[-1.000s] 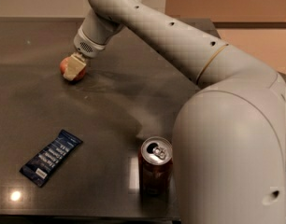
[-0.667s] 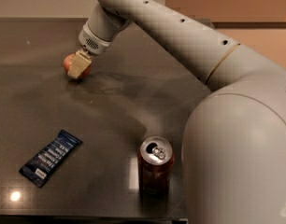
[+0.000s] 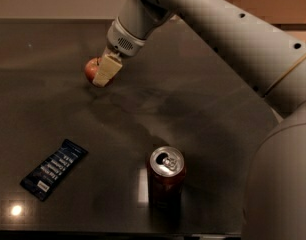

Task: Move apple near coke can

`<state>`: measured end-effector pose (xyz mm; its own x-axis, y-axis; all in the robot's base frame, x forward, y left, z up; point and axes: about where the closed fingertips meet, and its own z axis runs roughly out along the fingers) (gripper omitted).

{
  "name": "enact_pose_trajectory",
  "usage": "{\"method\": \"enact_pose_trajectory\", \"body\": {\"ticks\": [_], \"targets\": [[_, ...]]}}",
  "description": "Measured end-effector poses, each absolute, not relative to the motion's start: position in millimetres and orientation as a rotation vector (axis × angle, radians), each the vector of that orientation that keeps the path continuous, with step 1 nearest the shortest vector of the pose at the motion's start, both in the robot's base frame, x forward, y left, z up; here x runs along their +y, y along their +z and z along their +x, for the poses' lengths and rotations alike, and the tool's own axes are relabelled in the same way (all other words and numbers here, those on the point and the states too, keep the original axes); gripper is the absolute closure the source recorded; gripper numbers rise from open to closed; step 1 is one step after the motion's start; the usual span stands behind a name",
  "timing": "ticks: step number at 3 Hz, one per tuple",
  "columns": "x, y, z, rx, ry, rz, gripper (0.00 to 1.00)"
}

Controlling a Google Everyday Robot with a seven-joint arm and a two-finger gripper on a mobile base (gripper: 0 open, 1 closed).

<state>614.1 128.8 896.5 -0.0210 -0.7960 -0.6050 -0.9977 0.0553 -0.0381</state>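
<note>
The red apple [image 3: 92,69] is at the back left of the dark table [image 3: 203,109], held between the cream fingers [image 3: 107,70] of my gripper [image 3: 99,72]. The near finger covers the apple's right side. The apple hangs just above the table. The red coke can [image 3: 166,175] stands upright near the front edge, silver top and pull tab up. It is well to the front right of the apple and apart from it. My arm comes in from the upper right.
A flat dark-blue snack wrapper [image 3: 54,168] lies at the front left. The robot's white body [image 3: 280,184] fills the right front corner, close to the can. The table's front edge [image 3: 118,232] runs just in front of the can.
The gripper and the apple have moved to the right and a little forward, toward the middle of the table. The can and the wrapper have not moved.
</note>
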Motion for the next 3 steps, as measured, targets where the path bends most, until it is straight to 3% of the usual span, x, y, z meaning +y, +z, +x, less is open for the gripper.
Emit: {"method": "enact_pose_trajectory", "body": {"ticks": [3], "targets": [[36,901,520,1.668,0.676,-2.021,1.0]]}}
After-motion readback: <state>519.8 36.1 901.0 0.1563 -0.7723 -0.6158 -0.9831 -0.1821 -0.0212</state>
